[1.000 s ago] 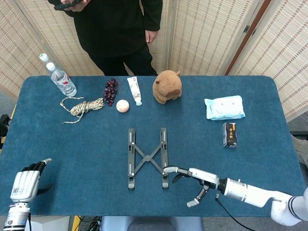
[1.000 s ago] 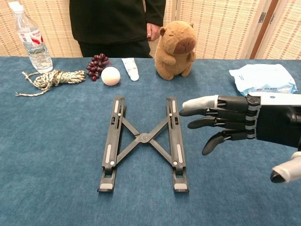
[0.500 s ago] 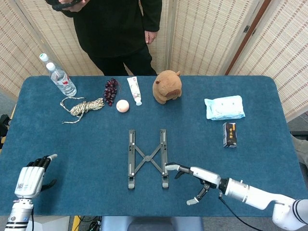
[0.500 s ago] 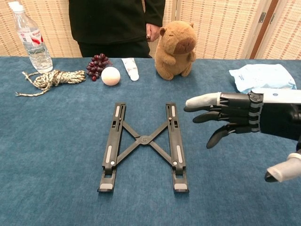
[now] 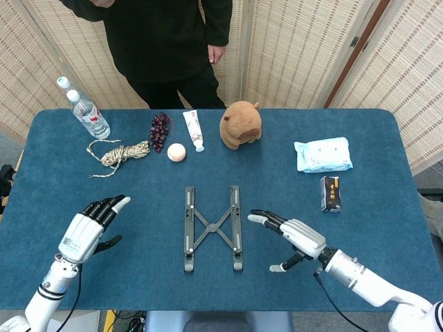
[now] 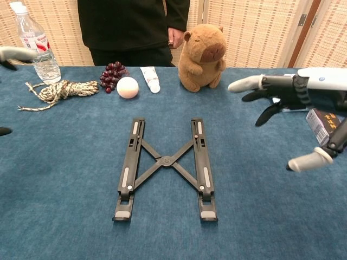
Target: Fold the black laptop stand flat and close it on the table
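Both hands have moved since a moment ago. The right hand [image 5: 294, 236] has pulled back from the black laptop stand [image 5: 212, 227], so its fingers [image 6: 245, 84] no longer reach over the right bar. The left hand [image 5: 88, 226] has come up from the near left corner and now hangs over the blue surface [image 5: 387, 166], well to the left of the stand.

The right hand's fingers are spread wide and hold nothing, with the thumb sticking down and apart from the others. The left hand's fingers are also apart and hold nothing. Neither hand touches the stand.

The stand lies flat in the middle of the surface, near the front edge. Its two long bars are apart, joined by crossed links in an X shape. It sits a little closer to the right hand than to the left.

Farther back there is a brown plush animal [image 5: 240, 124], a small tube [image 5: 194, 130], a pale ball [image 5: 177, 152], dark grapes [image 5: 160, 130], a coil of rope [image 5: 122, 154] and a water bottle [image 5: 85, 109]. On the right side lie a pack of wipes [image 5: 322, 153] and a small dark box [image 5: 331, 193]. A person in black [image 5: 169, 41] stands behind the surface.
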### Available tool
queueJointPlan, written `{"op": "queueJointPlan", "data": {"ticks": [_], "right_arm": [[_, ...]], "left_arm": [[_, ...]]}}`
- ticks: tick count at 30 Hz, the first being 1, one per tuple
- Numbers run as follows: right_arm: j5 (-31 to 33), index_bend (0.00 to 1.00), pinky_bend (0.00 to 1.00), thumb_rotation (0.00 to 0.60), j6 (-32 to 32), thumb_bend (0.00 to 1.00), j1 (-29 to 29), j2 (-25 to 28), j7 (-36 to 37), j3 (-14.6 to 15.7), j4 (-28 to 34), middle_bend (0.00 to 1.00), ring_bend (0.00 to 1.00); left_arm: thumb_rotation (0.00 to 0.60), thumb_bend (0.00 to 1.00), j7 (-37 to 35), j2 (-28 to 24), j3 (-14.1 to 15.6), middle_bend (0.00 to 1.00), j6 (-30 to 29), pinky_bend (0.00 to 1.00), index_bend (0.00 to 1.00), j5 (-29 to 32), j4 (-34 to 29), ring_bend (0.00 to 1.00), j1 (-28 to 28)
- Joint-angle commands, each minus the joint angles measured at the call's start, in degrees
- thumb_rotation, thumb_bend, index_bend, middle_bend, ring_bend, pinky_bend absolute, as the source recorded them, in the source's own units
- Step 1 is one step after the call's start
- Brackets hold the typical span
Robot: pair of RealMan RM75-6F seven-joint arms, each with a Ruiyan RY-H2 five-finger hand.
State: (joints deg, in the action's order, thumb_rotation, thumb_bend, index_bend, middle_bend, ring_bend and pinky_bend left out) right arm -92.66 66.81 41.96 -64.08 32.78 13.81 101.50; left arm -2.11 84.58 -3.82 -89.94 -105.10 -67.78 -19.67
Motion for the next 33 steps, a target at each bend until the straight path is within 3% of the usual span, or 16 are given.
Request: {"op": "queueJointPlan", "data": {"ticks": [1,6,15,24,33], "right_arm": [[7.9,0.00,0.23,0.600,-1.1,0.00,-2.7,0.9,-14.7,-4.8,4.7,0.00,0.00],[11.2,0.00,0.23,0.600,0.5,0.00,-4.3,-1.1,-25.9,-8.0,4.8,0.00,0.00],[13.9,0.00,0.23,0.600,1.7,0.00,-5.6,-6.5,-41.5,-12.2,1.0,0.00,0.00],[11.7,0.00,0.23,0.600,1.8,0.00,-5.6,-13.9,-45.7,-14.5,-7.4,0.00,0.00],[5.8,0.00,0.23,0.600,3.2,0.00,-5.2,-20.4,-42.2,-15.5,-17.9,0.00,0.00]], "left_arm": [[0.600,0.00,-4.3,3.4,-0.5,0.12,-0.4,0.31,0.03,-2.6,5.0,0.18,-4.2],[0.600,0.00,-10.4,7.9,-0.5,0.05,-1.0,0.22,0.00,-4.6,12.3,0.10,-9.0],[0.600,0.00,-22.3,19.0,0.9,0.00,-4.8,0.19,0.00,-6.3,32.0,0.05,-16.4],[0.600,0.00,-31.9,27.1,3.4,0.00,-6.2,0.18,0.00,-5.3,48.6,0.03,-20.7],[0.600,0.00,-37.1,31.4,6.2,0.00,-5.7,0.14,0.00,-3.8,57.1,0.00,-22.3]]}}
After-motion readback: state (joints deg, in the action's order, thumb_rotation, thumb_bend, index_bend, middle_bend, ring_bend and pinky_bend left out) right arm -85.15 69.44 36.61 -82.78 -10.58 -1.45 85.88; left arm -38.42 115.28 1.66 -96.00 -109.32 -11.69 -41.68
